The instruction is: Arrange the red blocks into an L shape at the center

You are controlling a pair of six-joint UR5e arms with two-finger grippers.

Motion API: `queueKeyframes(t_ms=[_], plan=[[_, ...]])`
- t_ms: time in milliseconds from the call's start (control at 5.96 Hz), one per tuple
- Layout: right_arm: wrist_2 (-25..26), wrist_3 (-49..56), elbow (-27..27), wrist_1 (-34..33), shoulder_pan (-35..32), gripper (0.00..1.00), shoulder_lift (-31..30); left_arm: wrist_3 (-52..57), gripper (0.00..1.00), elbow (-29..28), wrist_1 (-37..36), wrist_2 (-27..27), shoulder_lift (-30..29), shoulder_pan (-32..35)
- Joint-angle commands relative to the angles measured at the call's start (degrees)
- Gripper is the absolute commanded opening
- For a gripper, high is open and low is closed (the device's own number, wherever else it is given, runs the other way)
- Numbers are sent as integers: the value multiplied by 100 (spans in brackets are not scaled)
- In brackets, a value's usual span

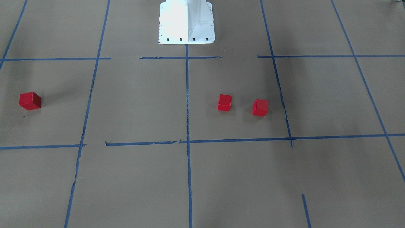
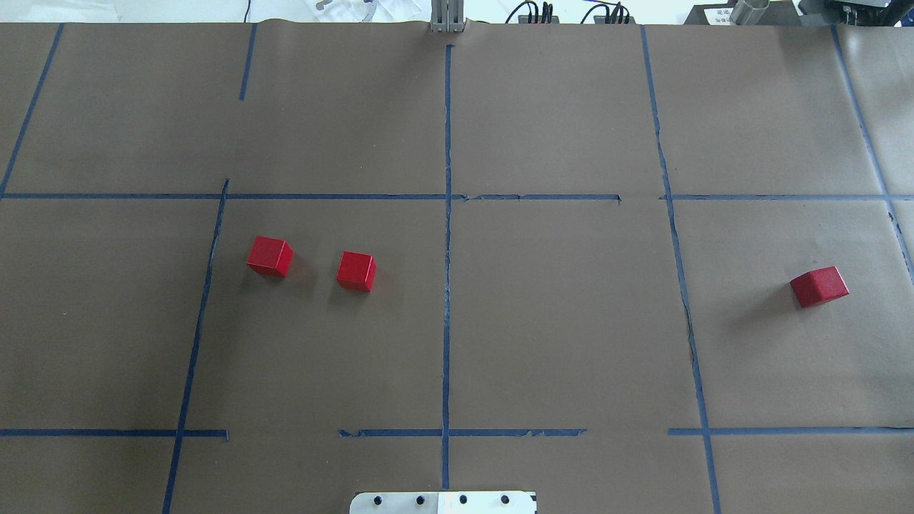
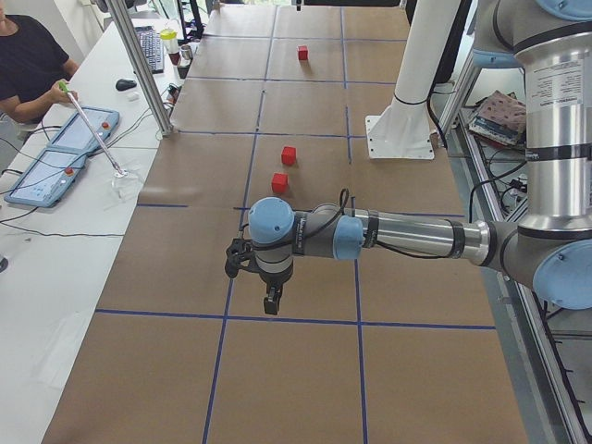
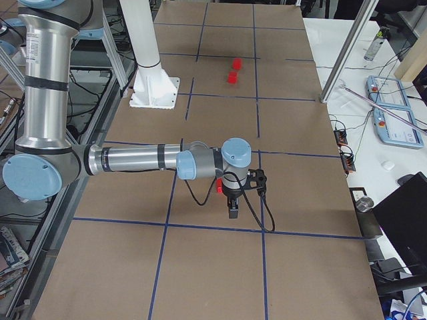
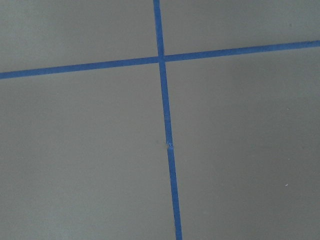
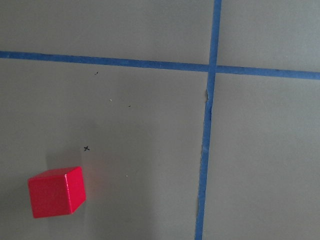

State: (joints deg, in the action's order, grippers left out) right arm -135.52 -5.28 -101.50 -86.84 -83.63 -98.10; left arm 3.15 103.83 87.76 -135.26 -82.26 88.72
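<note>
Three red blocks lie on the brown paper. In the overhead view two sit left of the center tape line (image 2: 447,285), one block (image 2: 270,256) farther left and one (image 2: 356,271) nearer the line. The third block (image 2: 820,286) lies far right. The right wrist view shows this third block (image 6: 56,191) at lower left. My left gripper (image 3: 271,301) shows only in the exterior left view and hangs over the paper; I cannot tell whether it is open or shut. My right gripper (image 4: 232,210) shows only in the exterior right view, just beside the third block (image 4: 218,189); I cannot tell its state either.
The white robot base (image 2: 443,502) stands at the near middle edge of the table. Blue tape lines (image 5: 165,130) cross under the left wrist. An operator (image 3: 32,65) sits by tablets (image 3: 55,157) beyond the table edge, next to a metal post (image 3: 139,65).
</note>
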Motion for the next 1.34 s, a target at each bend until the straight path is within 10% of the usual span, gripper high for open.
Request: queueKeyframes(t_ms=[0,1174], plan=[[-193,1,-132,9,-5,100,-86,114,100,41,22,26,86,-65],[-168,-972,-282,695,1126,99,-87,-254,100,128,119,-44,113,-57]])
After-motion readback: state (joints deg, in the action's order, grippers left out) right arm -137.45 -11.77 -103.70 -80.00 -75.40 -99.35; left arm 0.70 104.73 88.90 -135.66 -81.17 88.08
